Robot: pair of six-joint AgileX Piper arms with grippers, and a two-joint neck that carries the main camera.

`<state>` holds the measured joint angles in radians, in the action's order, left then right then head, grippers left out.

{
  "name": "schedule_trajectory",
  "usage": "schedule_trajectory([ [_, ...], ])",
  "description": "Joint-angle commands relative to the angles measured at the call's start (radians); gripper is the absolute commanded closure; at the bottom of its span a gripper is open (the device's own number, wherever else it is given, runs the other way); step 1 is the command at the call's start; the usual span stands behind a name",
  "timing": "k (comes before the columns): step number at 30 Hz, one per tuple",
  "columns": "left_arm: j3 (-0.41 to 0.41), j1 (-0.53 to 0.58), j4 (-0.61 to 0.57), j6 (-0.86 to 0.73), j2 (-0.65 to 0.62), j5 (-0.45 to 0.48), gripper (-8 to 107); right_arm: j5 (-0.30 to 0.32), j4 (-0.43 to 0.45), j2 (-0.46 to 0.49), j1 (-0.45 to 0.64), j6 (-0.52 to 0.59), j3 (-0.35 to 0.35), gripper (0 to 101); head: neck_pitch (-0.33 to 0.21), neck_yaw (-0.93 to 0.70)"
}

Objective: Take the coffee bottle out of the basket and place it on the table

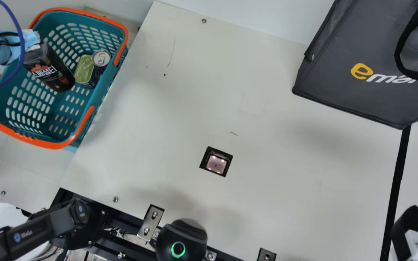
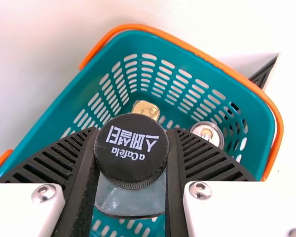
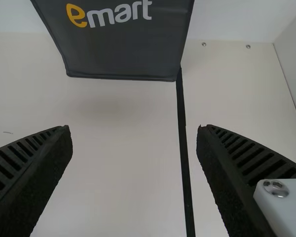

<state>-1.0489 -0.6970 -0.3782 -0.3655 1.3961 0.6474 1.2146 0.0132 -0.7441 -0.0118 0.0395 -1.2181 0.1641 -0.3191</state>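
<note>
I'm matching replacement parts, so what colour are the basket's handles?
Orange; the handles show best in the main view.

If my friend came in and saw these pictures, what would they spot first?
Probably the bright teal basket with orange handles, at the main view's upper left. Next, the dark coffee bottle there, pinched in my left gripper. Then the big grey bag on the table, at the upper right.

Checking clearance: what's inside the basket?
A can and a gold-topped tin. The left claw holds the coffee bottle in or above the basket; whatever is behind the bottle is covered.
</note>
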Motion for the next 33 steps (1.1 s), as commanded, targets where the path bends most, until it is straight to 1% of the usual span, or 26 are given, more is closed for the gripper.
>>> schedule_trajectory([
  [1,0.001,0.005,-0.006,-0.008,-0.011,0.006,89,0.0,0.0,0.0,0.0,0.0,0.0,10,-0.026,-0.002],
  [18,0.017,0.077,-0.035,-0.044,-0.118,0.069,89,0.0,0.0,0.0,0.0,0.0,0.0,10,-0.026,-0.002],
  [33,0.056,0.208,-0.023,-0.011,-0.222,0.114,89,0.0,0.0,0.0,0.0,0.0,0.0,10,-0.026,-0.002],
])
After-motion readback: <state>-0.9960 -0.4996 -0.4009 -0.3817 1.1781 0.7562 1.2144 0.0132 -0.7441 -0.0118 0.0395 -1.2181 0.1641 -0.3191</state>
